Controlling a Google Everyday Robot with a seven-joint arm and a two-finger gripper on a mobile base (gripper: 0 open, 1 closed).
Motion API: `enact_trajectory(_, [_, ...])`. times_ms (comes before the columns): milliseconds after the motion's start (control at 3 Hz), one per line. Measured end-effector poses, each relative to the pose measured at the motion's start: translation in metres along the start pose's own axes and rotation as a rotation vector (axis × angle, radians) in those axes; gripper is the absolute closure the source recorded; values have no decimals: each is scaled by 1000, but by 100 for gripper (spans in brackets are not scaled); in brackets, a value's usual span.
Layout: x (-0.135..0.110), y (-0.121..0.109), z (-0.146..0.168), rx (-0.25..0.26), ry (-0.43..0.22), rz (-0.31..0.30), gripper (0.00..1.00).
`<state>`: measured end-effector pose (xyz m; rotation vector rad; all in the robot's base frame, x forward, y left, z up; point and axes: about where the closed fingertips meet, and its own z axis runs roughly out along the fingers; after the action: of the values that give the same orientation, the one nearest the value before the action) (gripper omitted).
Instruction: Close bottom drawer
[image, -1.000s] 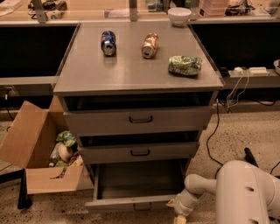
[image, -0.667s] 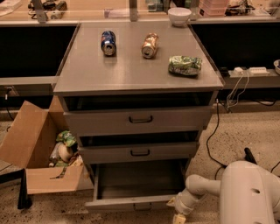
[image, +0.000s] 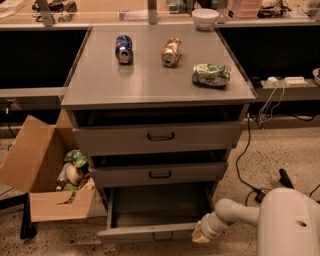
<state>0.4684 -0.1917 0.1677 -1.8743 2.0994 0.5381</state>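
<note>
Low at the foot of the grey metal cabinet (image: 150, 82), the bottom drawer (image: 150, 233), a short grey front panel with a small dark pull handle (image: 162, 235), stands pulled well out. Just beside the front's right end sits the robot's cream-coloured pincer (image: 202, 233), seemingly touching that corner; whether it is spread or pressed together I cannot tell. To push well, I judge it should bear flat on the front panel, nearer the handle, and drive straight inward. A shove at the corner could skew the drawer on its runners.
</note>
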Motion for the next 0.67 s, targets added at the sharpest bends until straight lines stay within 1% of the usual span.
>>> enact_trajectory(333, [1, -7, 0, 17, -6, 2, 84])
enact_trajectory(667, [2, -9, -1, 23, -9, 3, 100])
